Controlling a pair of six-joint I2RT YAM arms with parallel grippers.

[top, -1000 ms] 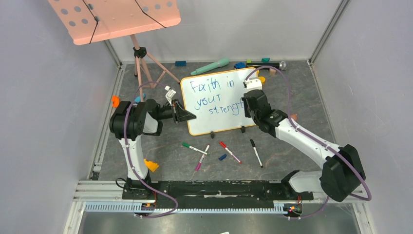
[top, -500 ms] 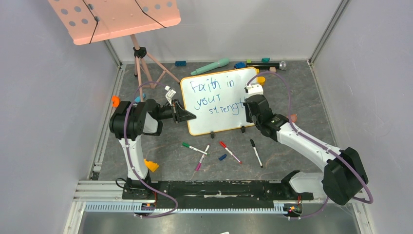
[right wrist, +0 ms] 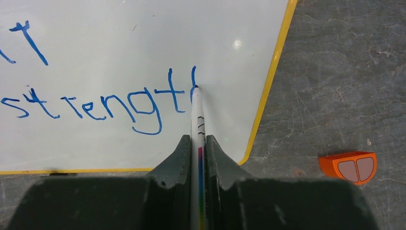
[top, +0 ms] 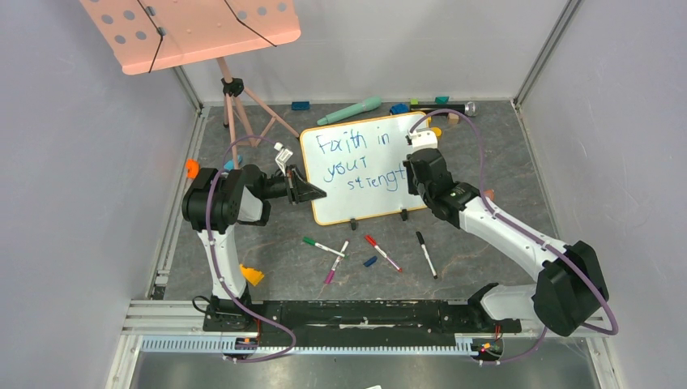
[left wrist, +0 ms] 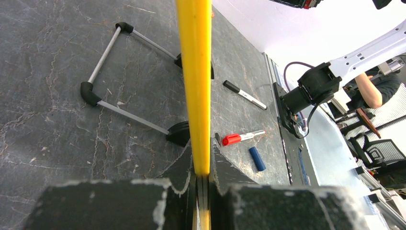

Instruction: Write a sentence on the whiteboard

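The whiteboard [top: 364, 166] with its orange-yellow frame stands tilted on two black clip feet [top: 353, 224]. The sentence [top: 360, 162] in blue reads "Faith in / your / strengt" plus one upright stroke [right wrist: 193, 76]. My left gripper [top: 312, 193] is shut on the board's left frame edge, which shows as a yellow bar [left wrist: 194, 72] between my jaws [left wrist: 201, 158]. My right gripper [top: 417, 166] is shut on a white marker [right wrist: 197, 124]. The marker's tip touches the board [right wrist: 143, 38] just right of the "t".
A pink music stand [top: 194, 28] is at the back left. Green [top: 322, 245], pink [top: 336, 261], red [top: 382, 253] and black [top: 426, 254] markers and a blue cap [top: 369, 261] lie in front of the board. An orange block [right wrist: 348, 167] lies right of it. Toys [top: 350, 110] line the back wall.
My right gripper with the marker dipped slightly toward the board's near edge, then moved back up. The left arm and the board have not moved.
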